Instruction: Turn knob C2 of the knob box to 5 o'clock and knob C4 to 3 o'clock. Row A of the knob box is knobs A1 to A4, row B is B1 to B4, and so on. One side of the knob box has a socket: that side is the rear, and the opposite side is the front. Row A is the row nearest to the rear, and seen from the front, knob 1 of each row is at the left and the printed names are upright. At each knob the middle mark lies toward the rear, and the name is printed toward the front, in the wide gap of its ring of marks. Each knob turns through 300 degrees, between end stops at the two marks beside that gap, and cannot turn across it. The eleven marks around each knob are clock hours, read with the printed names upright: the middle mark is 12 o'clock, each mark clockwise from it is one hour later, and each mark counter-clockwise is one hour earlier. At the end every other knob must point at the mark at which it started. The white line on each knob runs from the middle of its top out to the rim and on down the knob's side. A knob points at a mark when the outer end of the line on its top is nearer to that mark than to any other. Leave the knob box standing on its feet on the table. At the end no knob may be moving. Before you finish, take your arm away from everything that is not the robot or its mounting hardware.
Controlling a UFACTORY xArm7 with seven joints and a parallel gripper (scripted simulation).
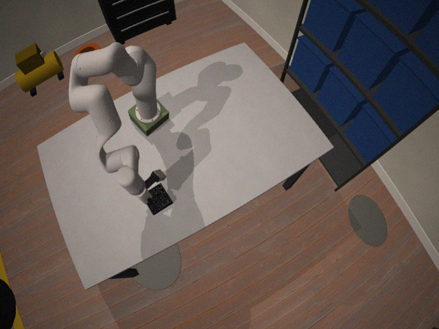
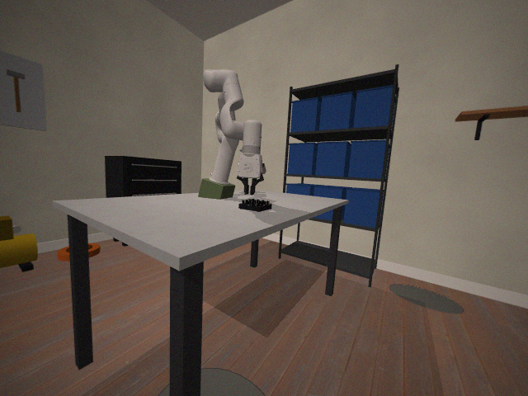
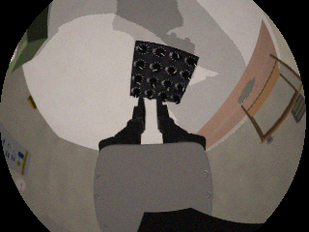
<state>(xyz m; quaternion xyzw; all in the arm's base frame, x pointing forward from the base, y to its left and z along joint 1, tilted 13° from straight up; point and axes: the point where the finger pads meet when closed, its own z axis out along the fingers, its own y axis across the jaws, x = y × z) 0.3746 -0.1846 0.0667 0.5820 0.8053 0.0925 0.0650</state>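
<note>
The black knob box (image 1: 163, 210) (image 2: 255, 207) (image 3: 147, 72) lies flat on the table, with four rows of four knobs. In the wrist view it is above the fingertips, its nearest edge beside them. White lines and marks show around the knobs, but the names are too small to read, so I cannot tell which knob is C2 or C4 or read their hours. The socket cannot be made out. My gripper (image 2: 249, 193) (image 3: 150, 103) points down, its fingers a little apart with nothing between them. In the exterior view the fingertips are above the level of the knobs, clear of the box.
The white table (image 1: 247, 141) (image 2: 148, 217) carries the green arm base (image 1: 147, 127) (image 2: 216, 188). A grey block shows beside the wrist in the top view. The shelf rack with blue bins (image 1: 368, 59) (image 2: 338, 157) stands beyond the table.
</note>
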